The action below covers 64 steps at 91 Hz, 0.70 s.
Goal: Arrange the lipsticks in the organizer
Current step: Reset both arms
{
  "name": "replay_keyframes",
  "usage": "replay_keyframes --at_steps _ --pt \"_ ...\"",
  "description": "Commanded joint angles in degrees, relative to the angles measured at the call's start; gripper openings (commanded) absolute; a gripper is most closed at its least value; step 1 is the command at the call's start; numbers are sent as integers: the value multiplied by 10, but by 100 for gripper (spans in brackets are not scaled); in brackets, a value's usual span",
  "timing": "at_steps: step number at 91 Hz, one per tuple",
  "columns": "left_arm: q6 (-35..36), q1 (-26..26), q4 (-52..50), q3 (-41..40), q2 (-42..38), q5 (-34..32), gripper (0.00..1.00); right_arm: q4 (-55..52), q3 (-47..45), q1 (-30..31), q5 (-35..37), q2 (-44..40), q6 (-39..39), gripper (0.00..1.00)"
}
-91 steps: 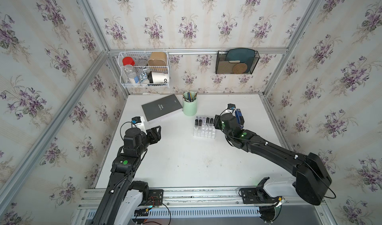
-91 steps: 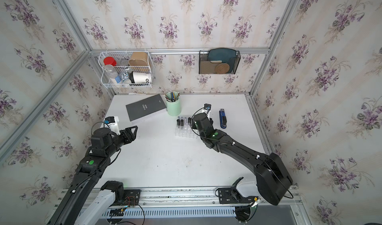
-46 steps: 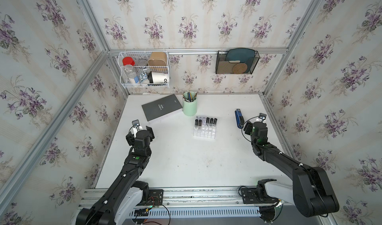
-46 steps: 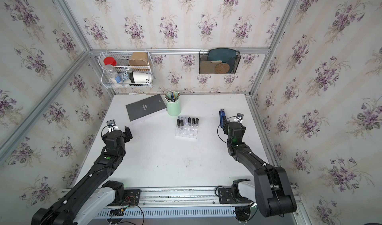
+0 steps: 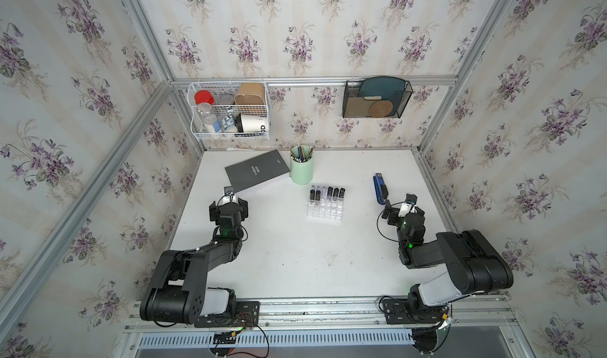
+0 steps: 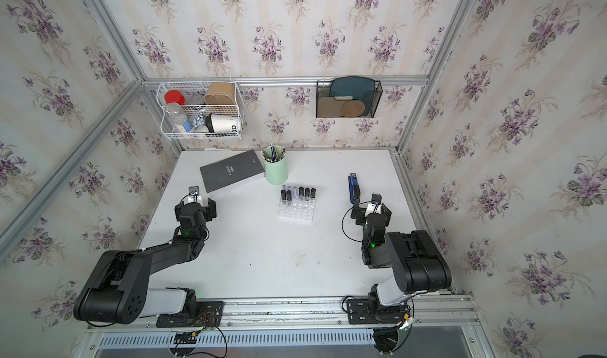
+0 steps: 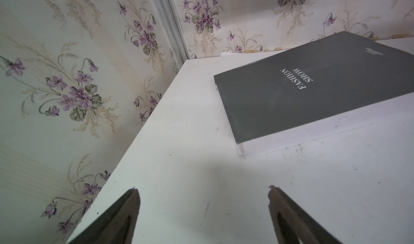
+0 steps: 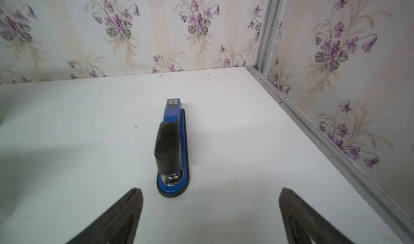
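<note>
Right fingers [image 8: 122,218] withdrawn from organizer [image 5: 325,213], spread, empty | left fingers [image 7: 289,216] spread, empty | lipsticks [image 5: 335,192] upright inside

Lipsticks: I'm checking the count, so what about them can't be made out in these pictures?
- Lipsticks: in both top views the pale ones are too small and faint against the clear organizer to count.
- Which cells they fill: too small to tell in both top views.
- Wrist views: no lipsticks in frame; they face the book and the stapler.
</note>
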Motion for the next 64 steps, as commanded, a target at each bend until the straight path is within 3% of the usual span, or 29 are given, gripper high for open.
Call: replay_keyframes --at_steps 1,5,8,17,23,34,43,53,64 --pt "-10 -4 4 -8 -34 82 92 60 0 -8 -41 -1 -3 100" --pt "-55 2 5 -18 -58 130 93 73 -6 -10 -28 0 5 100" --pt "-41 2 4 -15 -62 157 93 96 -14 -11 -22 4 8 100" --pt "-37 10 -35 31 -22 156 93 88 -12 -12 -24 2 9 100" --pt "-27 11 4 26 15 180 93 75 -6 -12 -17 2 10 100" --pt "-13 12 168 -5 118 179 95 60 2 -14 12 1 24 100" --pt "-44 28 37 32 86 175 95 62 1 -14 12 2 25 100" --pt "-76 37 104 15 106 121 95 63 1 -14 12 2 25 100" --pt "-79 35 95 16 103 112 95 63 1 -14 12 2 24 100"
